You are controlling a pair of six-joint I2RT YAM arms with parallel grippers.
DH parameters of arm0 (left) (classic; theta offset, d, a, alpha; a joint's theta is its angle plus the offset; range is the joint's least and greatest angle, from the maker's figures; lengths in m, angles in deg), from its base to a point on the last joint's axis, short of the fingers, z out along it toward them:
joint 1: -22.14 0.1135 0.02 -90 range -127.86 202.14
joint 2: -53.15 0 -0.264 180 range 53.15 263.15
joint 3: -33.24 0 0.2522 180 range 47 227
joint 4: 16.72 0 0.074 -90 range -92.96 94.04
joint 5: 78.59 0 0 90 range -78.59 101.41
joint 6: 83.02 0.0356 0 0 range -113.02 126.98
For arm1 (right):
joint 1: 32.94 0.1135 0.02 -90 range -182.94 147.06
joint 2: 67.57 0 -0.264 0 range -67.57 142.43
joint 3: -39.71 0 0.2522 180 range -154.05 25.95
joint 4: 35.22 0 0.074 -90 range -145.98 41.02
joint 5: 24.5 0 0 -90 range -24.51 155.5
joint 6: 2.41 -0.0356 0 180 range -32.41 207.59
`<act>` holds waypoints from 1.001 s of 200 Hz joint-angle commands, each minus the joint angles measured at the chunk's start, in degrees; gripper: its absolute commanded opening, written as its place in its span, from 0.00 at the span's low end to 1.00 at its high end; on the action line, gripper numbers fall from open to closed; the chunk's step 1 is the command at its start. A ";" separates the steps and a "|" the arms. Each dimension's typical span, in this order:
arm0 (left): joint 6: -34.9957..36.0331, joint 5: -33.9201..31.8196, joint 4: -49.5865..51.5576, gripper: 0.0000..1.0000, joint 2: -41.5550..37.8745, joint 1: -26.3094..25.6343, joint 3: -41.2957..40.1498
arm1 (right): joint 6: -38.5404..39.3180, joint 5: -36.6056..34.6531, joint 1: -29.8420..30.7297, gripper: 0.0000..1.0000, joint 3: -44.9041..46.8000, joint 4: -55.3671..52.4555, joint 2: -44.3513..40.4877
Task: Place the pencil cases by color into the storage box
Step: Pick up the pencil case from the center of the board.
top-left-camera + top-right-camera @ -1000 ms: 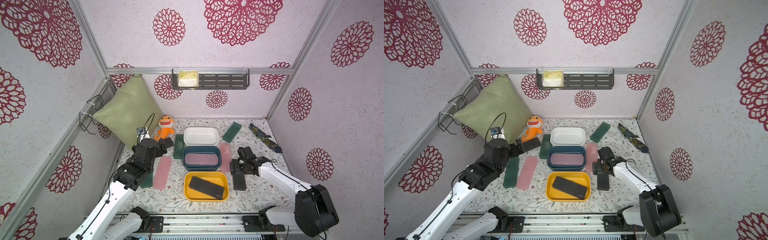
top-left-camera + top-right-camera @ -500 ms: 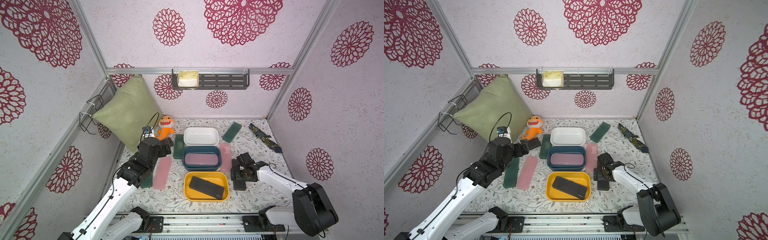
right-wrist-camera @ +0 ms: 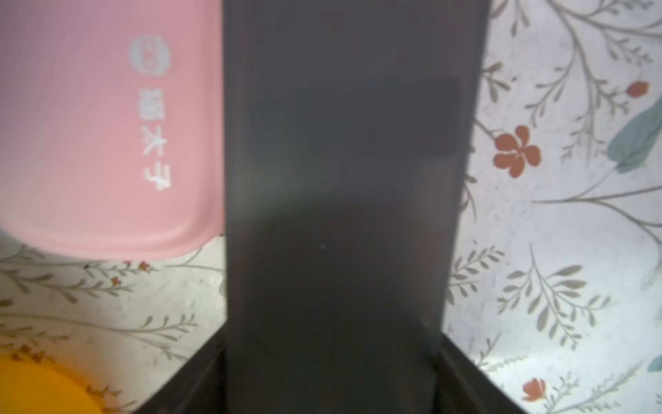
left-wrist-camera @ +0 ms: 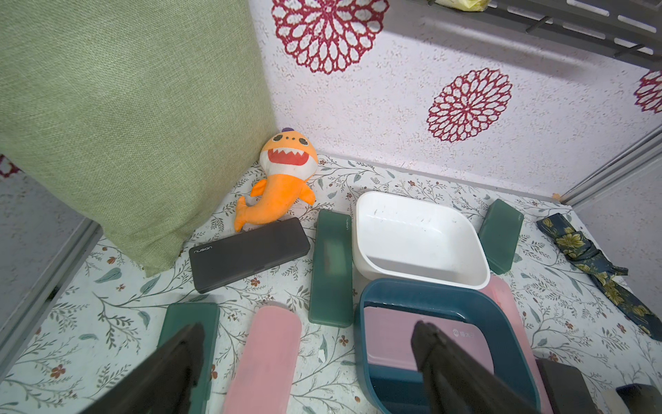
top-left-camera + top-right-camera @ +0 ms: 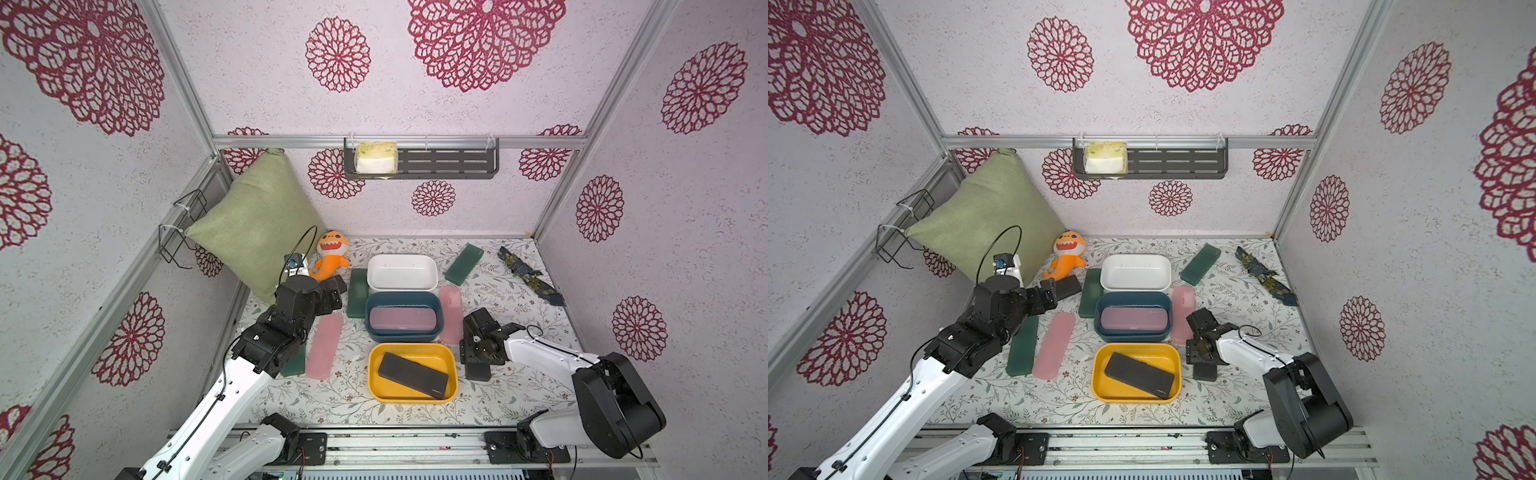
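One black pencil case [image 5: 478,372], lower right of centre on counter [image 5: 498,399], long axis up-down in frame, clamped in right gripper [image 5: 475,355]. Yellow bin [image 5: 371,374], holding second black case [image 5: 413,375], just left. Left gripper [image 4: 304,362] spread wide, empty, farther off.

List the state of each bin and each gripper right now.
white bin, empty.
blue bin, holds one pink case.
yellow bin, holds one black case.
left gripper, open, holding nothing.
right gripper, shut on the loose black case beside the yellow bin.
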 commanded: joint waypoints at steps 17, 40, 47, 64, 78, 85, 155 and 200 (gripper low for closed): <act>1.56 1.74 -1.45 0.97 -0.34 0.48 -0.51 | -1.27 -3.45 0.41 0.61 -0.10 -3.76 0.09; 1.96 3.06 -2.14 0.97 -0.38 0.50 -0.69 | -1.75 -4.19 0.43 0.51 -0.49 -5.53 -1.47; 2.10 3.59 -2.36 0.97 -0.38 0.52 -0.77 | -2.01 -4.34 0.44 0.47 -0.67 -5.98 -2.09; 2.37 4.98 -2.86 0.97 -0.55 0.47 -1.12 | -2.74 -5.24 0.50 0.42 -1.81 -7.42 -3.63; 2.89 6.45 -3.33 0.97 -0.73 0.48 -1.29 | -3.27 -6.30 0.51 0.42 -2.98 -9.05 -5.32; 3.09 7.15 -3.52 0.97 -0.90 0.50 -1.38 | -3.55 -6.82 0.53 0.42 -3.59 -9.83 -6.37; 4.35 9.73 -4.27 0.97 -3.18 0.50 -2.88 | 7.83 1.35 2.55 0.39 -10.46 -7.27 -18.62; 3.08 9.55 -4.27 0.97 -4.47 0.51 -3.49 | 21.35 10.48 3.59 0.39 -17.31 -4.10 -17.47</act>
